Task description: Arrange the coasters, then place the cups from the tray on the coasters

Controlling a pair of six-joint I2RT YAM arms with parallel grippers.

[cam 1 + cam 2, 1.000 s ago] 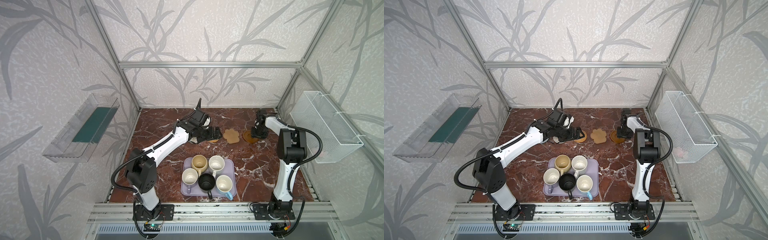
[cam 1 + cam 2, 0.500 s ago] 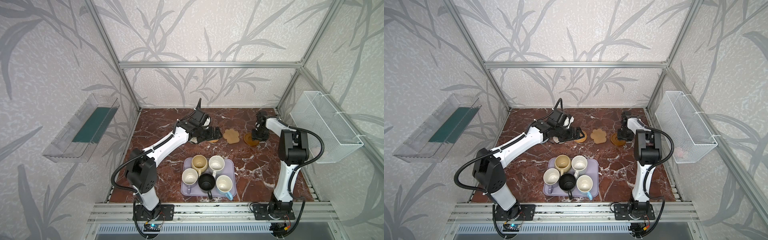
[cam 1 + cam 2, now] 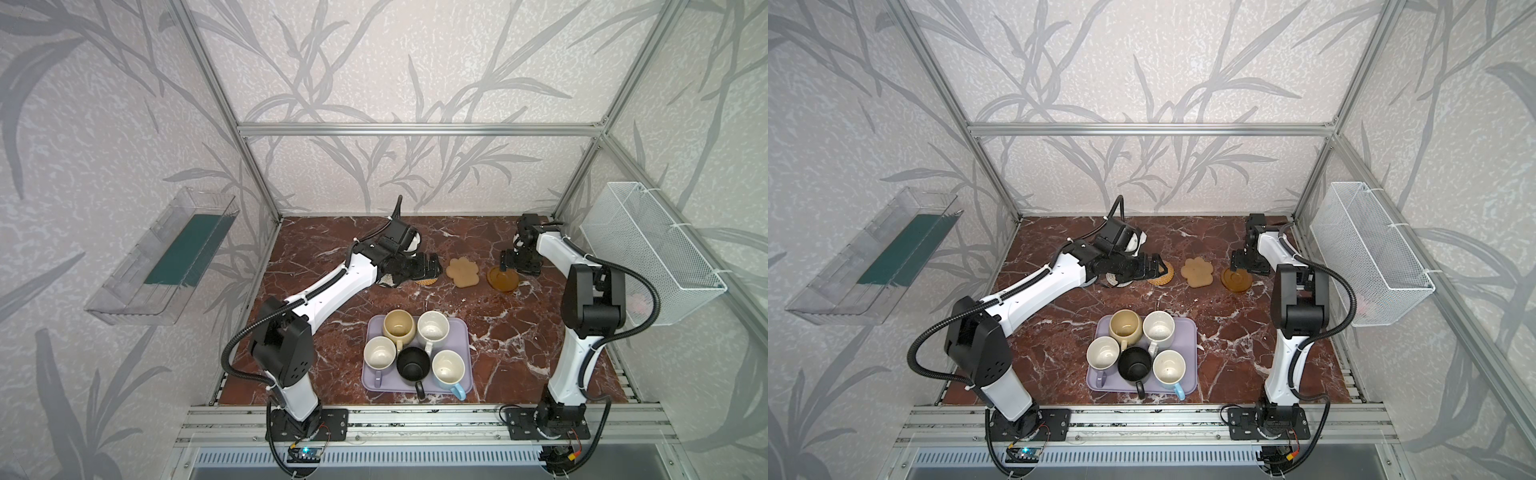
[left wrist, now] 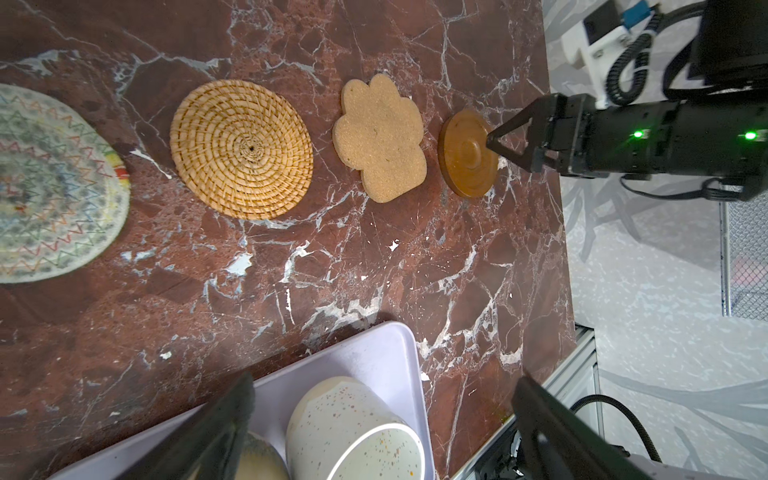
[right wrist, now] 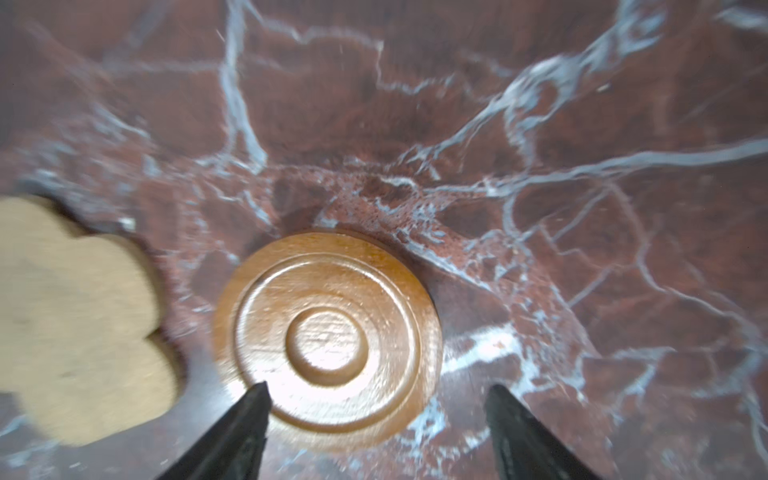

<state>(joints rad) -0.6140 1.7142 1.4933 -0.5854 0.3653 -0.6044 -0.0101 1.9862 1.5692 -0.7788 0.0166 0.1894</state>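
Lavender tray (image 3: pixel 462 332) seen nearest, five cups (image 3: pixel 412 363) stood on it, beyond it, laid in a row, cream woven coaster (image 4: pixel 50 183), rattan coaster (image 4: pixel 241 149), paw coaster (image 4: pixel 380 137), brown coaster (image 5: pixel 328 336), left gripper (image 4: pixel 384 382) spread wide above the rattan coaster, right gripper (image 5: pixel 376 399) with jaws parted, released, at the brown coaster's edge.

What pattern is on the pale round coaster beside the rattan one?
The cream coaster has multicoloured zigzag rings; left wrist view shows it best.
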